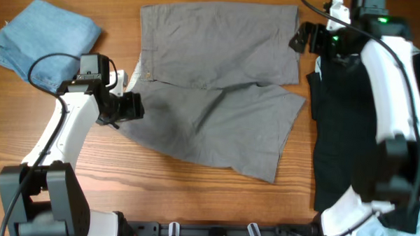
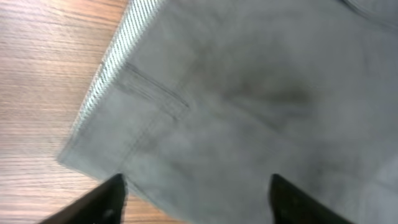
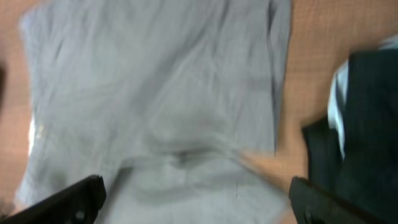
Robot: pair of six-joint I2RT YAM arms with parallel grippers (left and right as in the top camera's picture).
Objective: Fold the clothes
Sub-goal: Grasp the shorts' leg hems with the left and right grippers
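No readable text, label, brand mark, number or sign in the overhead view or either wrist view. Checked grey shorts (image 1: 218, 97), light-blue denim garment (image 1: 45, 39) and black garment (image 1: 339, 143): no print or tag lettering legible. Both wrist views motion-blurred, too soft to resolve fine marks.

The right arm (image 1: 389, 96) hides much of the black garment (image 1: 335, 136).
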